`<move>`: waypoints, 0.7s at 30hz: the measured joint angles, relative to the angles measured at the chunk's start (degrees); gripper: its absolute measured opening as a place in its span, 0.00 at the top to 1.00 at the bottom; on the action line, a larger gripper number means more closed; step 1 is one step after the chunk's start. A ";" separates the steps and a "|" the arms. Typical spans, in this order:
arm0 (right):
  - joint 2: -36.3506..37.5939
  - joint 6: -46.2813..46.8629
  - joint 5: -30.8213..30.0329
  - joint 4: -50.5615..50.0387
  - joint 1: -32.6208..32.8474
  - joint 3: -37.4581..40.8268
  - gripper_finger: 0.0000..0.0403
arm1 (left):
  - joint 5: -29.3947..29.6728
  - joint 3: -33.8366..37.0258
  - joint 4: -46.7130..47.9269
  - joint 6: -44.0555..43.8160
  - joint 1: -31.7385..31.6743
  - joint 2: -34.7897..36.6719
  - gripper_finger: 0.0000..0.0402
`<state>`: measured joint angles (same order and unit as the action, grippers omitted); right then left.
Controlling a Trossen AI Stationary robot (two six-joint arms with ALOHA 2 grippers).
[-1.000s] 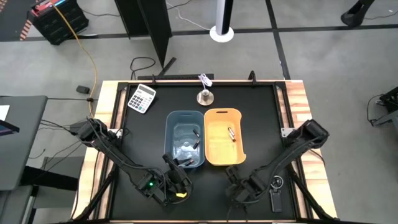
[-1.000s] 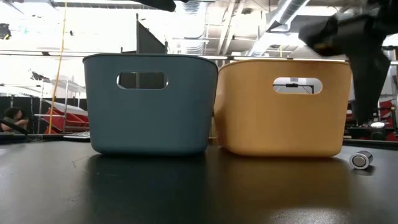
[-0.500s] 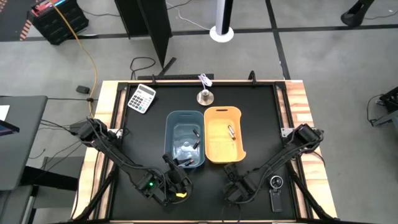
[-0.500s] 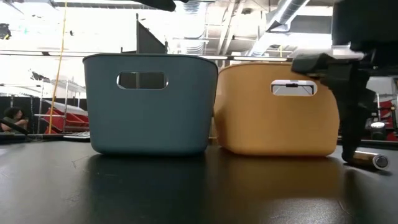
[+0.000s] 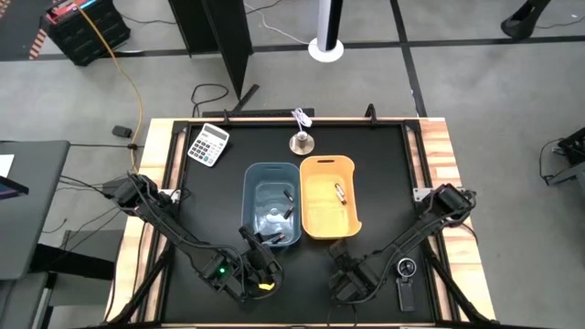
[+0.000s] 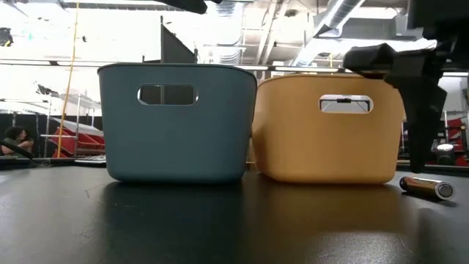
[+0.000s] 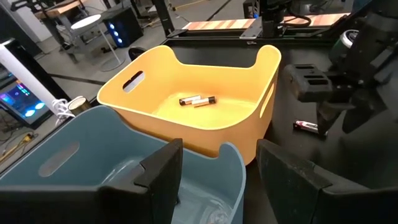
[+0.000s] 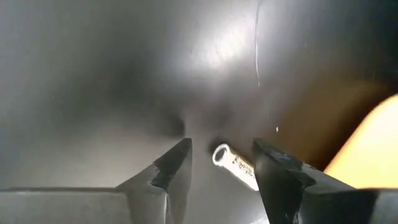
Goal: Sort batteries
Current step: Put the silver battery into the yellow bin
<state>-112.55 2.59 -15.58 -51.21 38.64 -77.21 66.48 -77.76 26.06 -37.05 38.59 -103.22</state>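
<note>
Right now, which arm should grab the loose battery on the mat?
Right. The right gripper hangs directly over the loose battery, jaws open either side of it. The left gripper waits near the blue bin.

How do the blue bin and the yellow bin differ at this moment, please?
Colour: the blue bin is slate blue, the yellow bin orange-yellow. Contents: the yellow bin holds two light-tipped batteries lying together on its floor; the blue bin holds dark batteries. Neighbours: a loose battery lies on the table by the yellow bin, under the right pincer, while the left pincer hangs at the blue bin's rim. Both are open-topped, same-shaped, with handle slots.
</note>
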 joint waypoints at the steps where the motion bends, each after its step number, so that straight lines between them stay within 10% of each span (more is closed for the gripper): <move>1: 0.00 -0.76 -0.34 0.01 0.01 -0.17 0.55 | 0.00 0.00 0.02 -0.01 0.00 0.00 0.51; 21: -0.19 -28.36 -5.59 -3.35 2.57 -0.11 0.55 | 0.00 0.00 -0.07 -0.07 0.00 0.00 0.51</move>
<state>-112.74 -25.77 -21.17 -54.56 41.21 -77.32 66.48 -77.76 26.00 -37.12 38.59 -103.22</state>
